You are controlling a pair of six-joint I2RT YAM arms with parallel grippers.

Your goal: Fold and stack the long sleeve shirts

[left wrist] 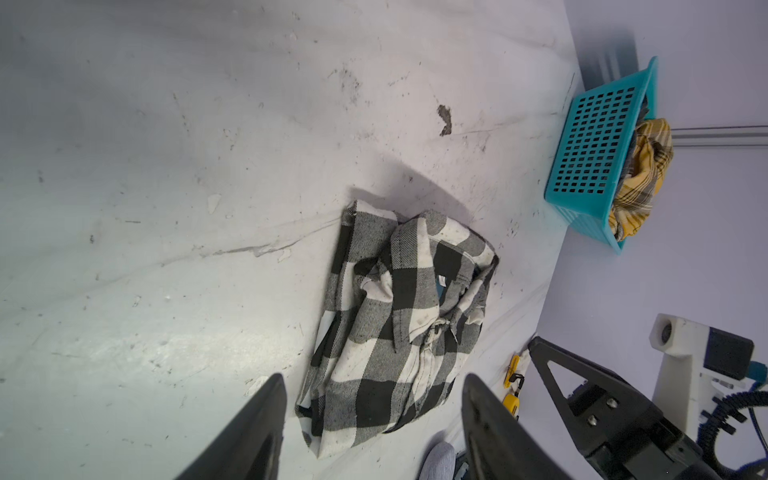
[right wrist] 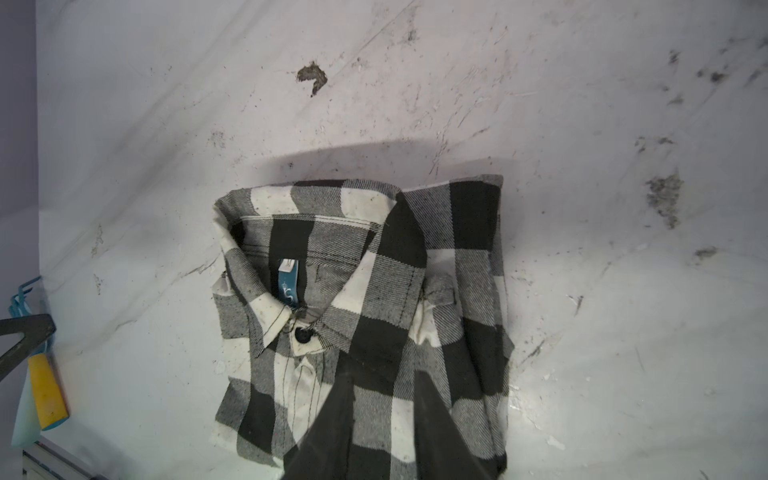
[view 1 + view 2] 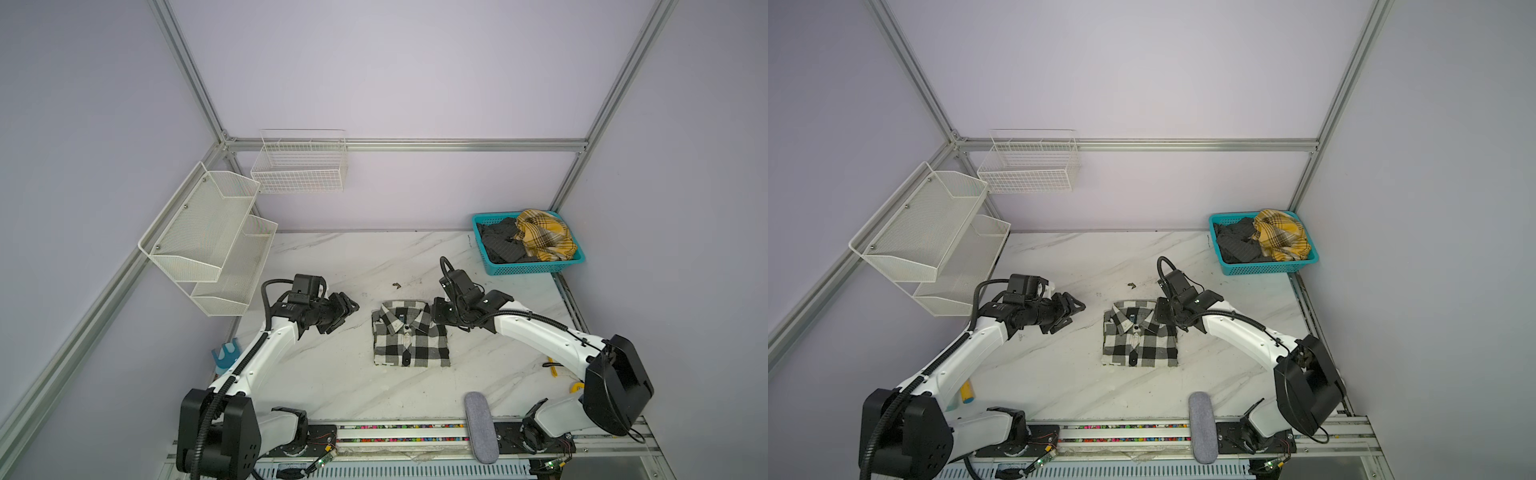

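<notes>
Right wrist view: the right claw (image 2: 382, 374) moves well above the folded black-and-white check shirt (image 2: 365, 266), jaws narrowly apart. They pinch no cloth. The shirt lies buttoned at the middle of the desk (image 3: 332, 257). The left claw (image 1: 374, 376) stands open, clear of the shirt. Risk: a fold caught by the right claw would likely drag the layers open. The yellow plaid shirt (image 3: 542, 237) and dark grey shirt (image 3: 498, 243) lie in the teal basket (image 3: 536, 269).

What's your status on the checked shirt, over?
Left gripper open, clear of cloth. Right gripper over collar-side corner of checked shirt, holding no cloth. Shirt folded flat on table; yellow plaid shirt and dark grey garment in teal basket. Path clear.
</notes>
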